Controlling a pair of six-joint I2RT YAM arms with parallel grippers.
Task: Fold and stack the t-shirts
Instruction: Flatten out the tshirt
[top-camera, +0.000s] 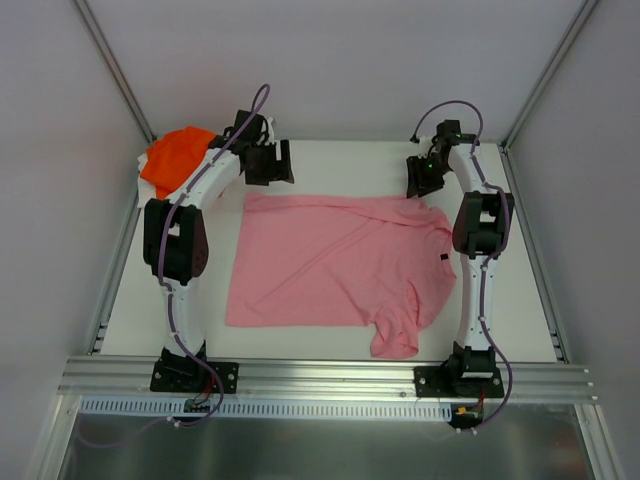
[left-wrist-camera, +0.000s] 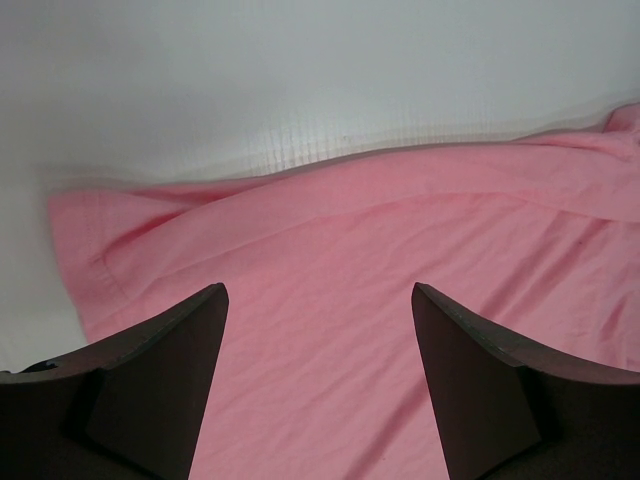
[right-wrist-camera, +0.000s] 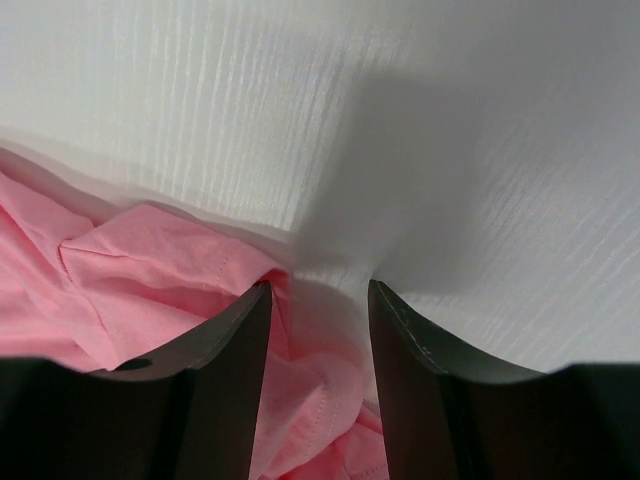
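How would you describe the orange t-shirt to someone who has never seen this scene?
On the white table, look to the far left corner, past the left arm. The orange t-shirt lies bunched there; the pink t-shirt lies spread out in the middle.

My top camera overlooks the whole desk (top-camera: 330, 165) from behind, while both wrist cameras sit close over its pink t-shirt (top-camera: 330, 260).

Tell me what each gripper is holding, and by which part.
The left gripper holds nothing, open over the pink t-shirt. The right gripper has the shirt's far corner between its fingers; a grip cannot be told.
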